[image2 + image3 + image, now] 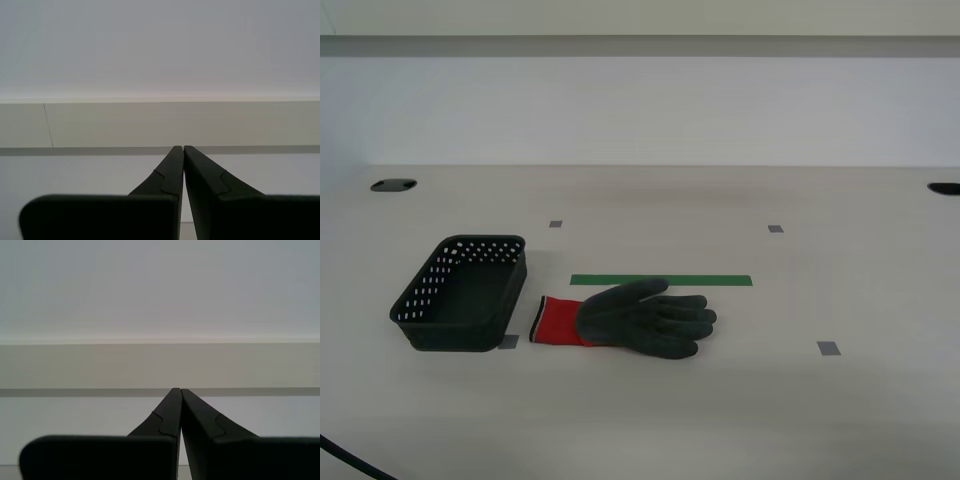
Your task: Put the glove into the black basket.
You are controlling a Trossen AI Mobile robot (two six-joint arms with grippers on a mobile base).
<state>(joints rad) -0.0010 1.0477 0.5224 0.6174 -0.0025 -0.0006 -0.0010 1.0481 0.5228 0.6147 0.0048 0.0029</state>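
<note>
The glove (638,319) lies flat on the table in the exterior view, dark grey fingers toward the exterior view's right, red cuff with white edge toward the basket. The black basket (462,293) stands just to the exterior view's left of the cuff, upright and empty. Neither arm shows in the exterior view. My first gripper (179,390) is shut with its black fingers touching at the tips, facing a white wall. My second gripper (183,147) is shut the same way, also facing the wall. Neither wrist view shows the glove or the basket.
A green tape strip (661,280) lies just behind the glove. Small grey tape squares (829,348) dot the pale table. Dark cable holes (393,185) sit at the table's far corners. A black cable (350,460) crosses the near corner at the exterior view's left.
</note>
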